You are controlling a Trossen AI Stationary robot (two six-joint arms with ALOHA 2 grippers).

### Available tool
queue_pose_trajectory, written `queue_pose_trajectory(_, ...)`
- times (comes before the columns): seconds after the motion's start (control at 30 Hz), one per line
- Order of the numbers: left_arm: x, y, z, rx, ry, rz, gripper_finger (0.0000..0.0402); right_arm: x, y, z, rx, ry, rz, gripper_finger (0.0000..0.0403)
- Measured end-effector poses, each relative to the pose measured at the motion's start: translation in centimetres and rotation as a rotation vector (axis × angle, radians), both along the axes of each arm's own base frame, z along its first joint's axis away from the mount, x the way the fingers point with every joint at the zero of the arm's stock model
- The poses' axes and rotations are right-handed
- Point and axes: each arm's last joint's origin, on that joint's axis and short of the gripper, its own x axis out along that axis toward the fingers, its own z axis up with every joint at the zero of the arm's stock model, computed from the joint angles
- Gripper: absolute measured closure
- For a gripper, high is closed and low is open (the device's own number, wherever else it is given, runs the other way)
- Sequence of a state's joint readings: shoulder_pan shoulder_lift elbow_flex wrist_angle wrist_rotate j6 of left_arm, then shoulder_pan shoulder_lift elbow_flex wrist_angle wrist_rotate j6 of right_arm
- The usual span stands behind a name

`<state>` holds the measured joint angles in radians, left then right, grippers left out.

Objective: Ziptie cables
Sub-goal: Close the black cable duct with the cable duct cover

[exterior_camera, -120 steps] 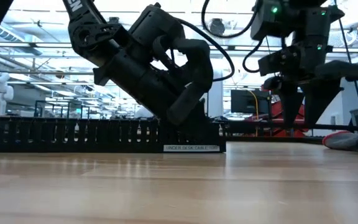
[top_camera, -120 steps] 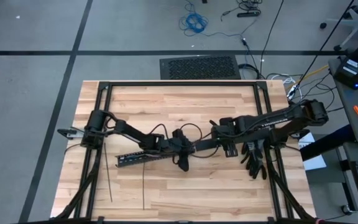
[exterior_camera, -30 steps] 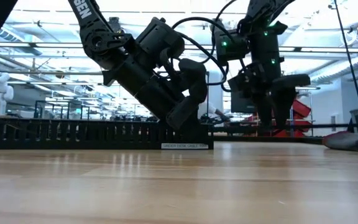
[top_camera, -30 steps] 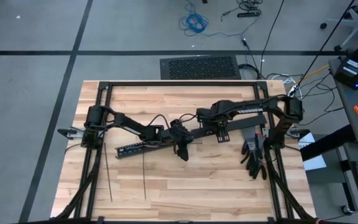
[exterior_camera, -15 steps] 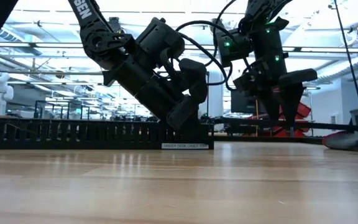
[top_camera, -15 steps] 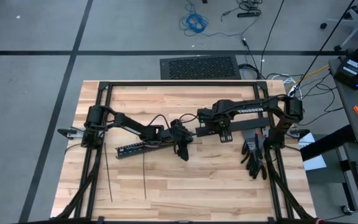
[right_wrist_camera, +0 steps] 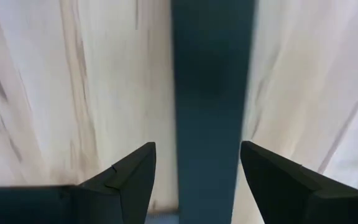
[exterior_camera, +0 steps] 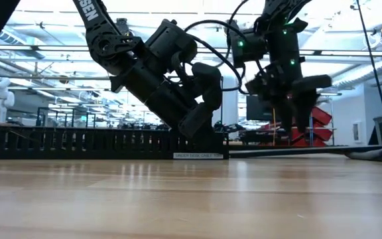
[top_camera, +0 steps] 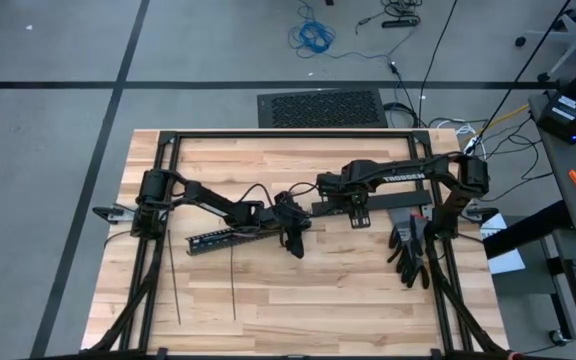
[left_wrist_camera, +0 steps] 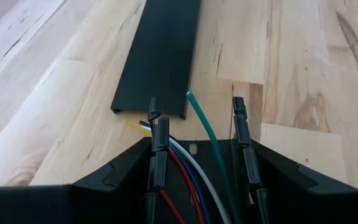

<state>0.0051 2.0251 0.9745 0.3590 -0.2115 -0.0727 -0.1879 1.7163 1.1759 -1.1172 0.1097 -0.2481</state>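
The cables (left_wrist_camera: 182,171), thin red, blue, white, green and yellow wires, lie inside the black slotted duct (top_camera: 230,240), and their ends stick out of its right end. My left gripper (left_wrist_camera: 201,142) (top_camera: 290,232) (exterior_camera: 201,133) is shut on that end of the duct. Just beyond it is the flat black bar (left_wrist_camera: 160,56) (top_camera: 323,209), with my right gripper (right_wrist_camera: 197,146) (top_camera: 353,208) (exterior_camera: 290,126) open above it. Two zipties (top_camera: 173,275) (top_camera: 232,285) lie flat on the table at the near left. My left gripper pinches the duct's right end between its two fingers, one on each toothed side wall (left_wrist_camera: 157,134). It slants down from the table's left, with its fingers along the duct. The duct rests on the table. The wires run between the fingers, inside the duct. My right gripper has the bar's two long edges (right_wrist_camera: 185,155) below its fingers. The fingers point down over the bar, left of its middle. The bar lies about level; whether it is clear of the table I cannot tell.
Black gloves (top_camera: 408,255) lie at the table's right side. A black frame (top_camera: 288,134) runs along the table's edges. Bare wood spreads across the near half of the table (top_camera: 318,310). A blue coiled cable (top_camera: 313,38) and a dark mat (top_camera: 320,107) lie on the floor beyond the table.
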Motion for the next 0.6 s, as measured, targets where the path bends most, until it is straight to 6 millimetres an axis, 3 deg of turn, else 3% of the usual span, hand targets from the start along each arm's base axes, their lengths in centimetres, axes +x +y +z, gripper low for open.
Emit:
queue_pose_trajectory(0.17, 0.0, 0.0, 0.0, 0.0, 0.0, 0.0, 0.0173, 0.0, -0.2, 3.4, -0.109, -0.242, 0.024, 0.0175)
queue_pose_trajectory(0.3, 0.0, 0.0, 0.0, -0.005, -0.002, 0.007, 0.0173, -1.9, -0.9, 7.6, -0.188, -0.466, -0.011, 0.0175)
queue_pose_trajectory(0.37, 0.0, 0.0, 0.0, -0.016, -0.005, 0.017, 0.0173, -3.4, -1.2, 8.8, -0.152, -0.585, -0.054, 0.0175)
queue_pose_trajectory(0.47, 0.0, 0.0, 0.0, -0.014, -0.006, 0.019, 0.0173, -5.7, -1.4, 8.1, -0.06, -0.725, -0.102, 0.0175)
queue_pose_trajectory(0.6, 0.0, 0.0, 0.0, -0.012, -0.005, 0.017, 0.0173, -7.6, -1.2, 4.2, -0.018, -0.699, -0.097, 0.0173)
